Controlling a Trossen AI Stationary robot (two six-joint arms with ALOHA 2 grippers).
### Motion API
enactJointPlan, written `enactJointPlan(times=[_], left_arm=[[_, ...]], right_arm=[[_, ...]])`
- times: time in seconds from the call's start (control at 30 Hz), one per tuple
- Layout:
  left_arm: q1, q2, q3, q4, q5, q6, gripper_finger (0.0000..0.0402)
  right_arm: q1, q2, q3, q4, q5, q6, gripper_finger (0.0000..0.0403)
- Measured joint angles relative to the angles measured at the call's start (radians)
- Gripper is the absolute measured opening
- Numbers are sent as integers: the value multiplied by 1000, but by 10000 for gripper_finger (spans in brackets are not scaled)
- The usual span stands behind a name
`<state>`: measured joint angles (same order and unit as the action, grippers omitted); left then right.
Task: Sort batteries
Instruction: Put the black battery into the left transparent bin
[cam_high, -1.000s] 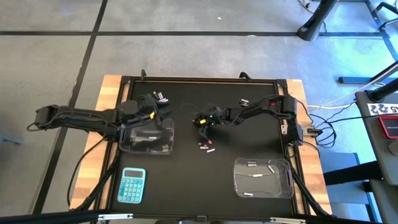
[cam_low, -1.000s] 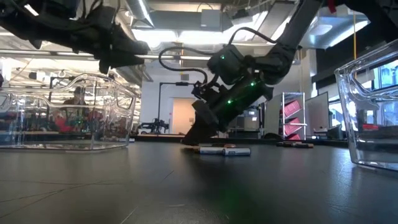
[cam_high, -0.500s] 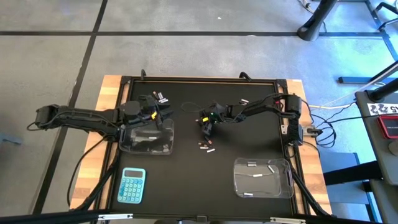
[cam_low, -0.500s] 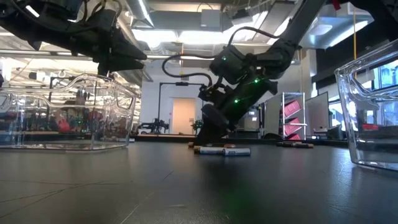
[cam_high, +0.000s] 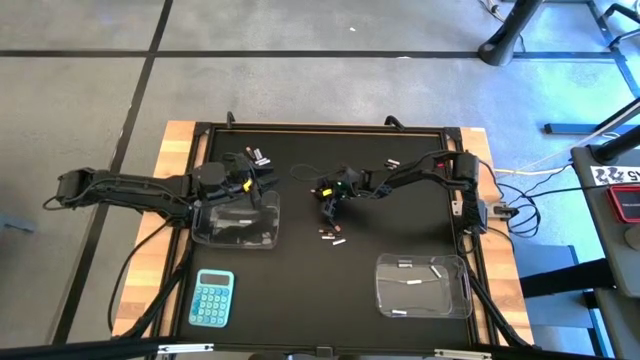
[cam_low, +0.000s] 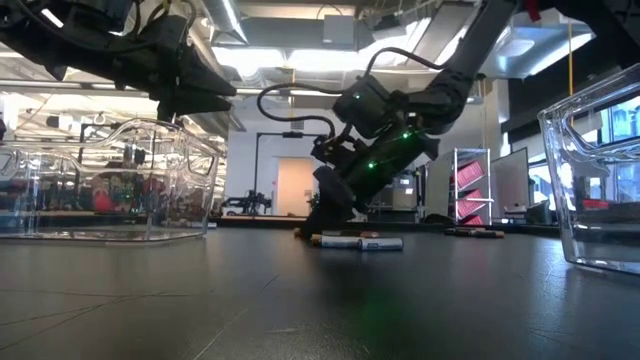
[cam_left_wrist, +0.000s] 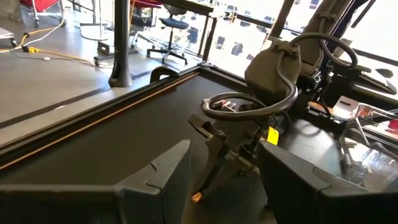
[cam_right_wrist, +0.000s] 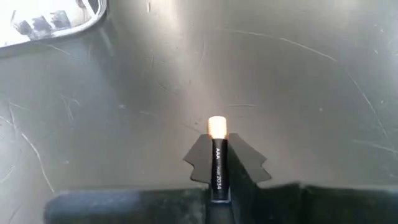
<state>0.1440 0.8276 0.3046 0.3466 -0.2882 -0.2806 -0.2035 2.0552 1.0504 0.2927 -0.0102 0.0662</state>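
**Right gripper clamped on a dark battery at mid-table**

While I watch the overhead feed, my right gripper (cam_high: 327, 198) sits over the middle of the black mat (cam_high: 400, 220), pitched down toward the surface. Its wrist camera shows the two fingers (cam_right_wrist: 200, 163) pinched narrow on a dark battery (cam_right_wrist: 217, 163) with a copper-coloured end, marked AAA; that battery pokes out past the fingertips, just above the scratched mat.

Just nearer to me than that gripper, a small cluster of loose batteries (cam_high: 332, 237) lies on the mat; from the table-level camera they show as short cylinders (cam_low: 355, 241) lying flat beside the gripper's tip (cam_low: 322, 212).

My left gripper (cam_high: 252, 180) hangs over the far edge of the left clear tub (cam_high: 238, 226). Its fingers (cam_left_wrist: 163, 177) stand wide apart with nothing between them. A few more batteries (cam_high: 260, 156) rest on the mat at the far left, just beyond that gripper, and another pair (cam_high: 393, 163) lies at the far side, right of centre.

The right clear tub (cam_high: 422, 286) stands near the front right and has several pale batteries (cam_high: 418, 281) lying in it. A blue calculator (cam_high: 212, 298) lies on the black mat at the near left, well apart from both grippers.
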Motion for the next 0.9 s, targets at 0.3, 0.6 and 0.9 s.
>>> enactJointPlan(times=[0.3,0.6,0.9], left_arm=[[0,0,0,-1,0,0,174],[0,0,0,-23,0,0,174],[0,0,0,-23,0,3,174]], right_arm=[[-6,-12,44,-72,4,4,251],[-8,-8,50,-186,5,-11,202],[-8,31,52,-195,-21,20,21]])
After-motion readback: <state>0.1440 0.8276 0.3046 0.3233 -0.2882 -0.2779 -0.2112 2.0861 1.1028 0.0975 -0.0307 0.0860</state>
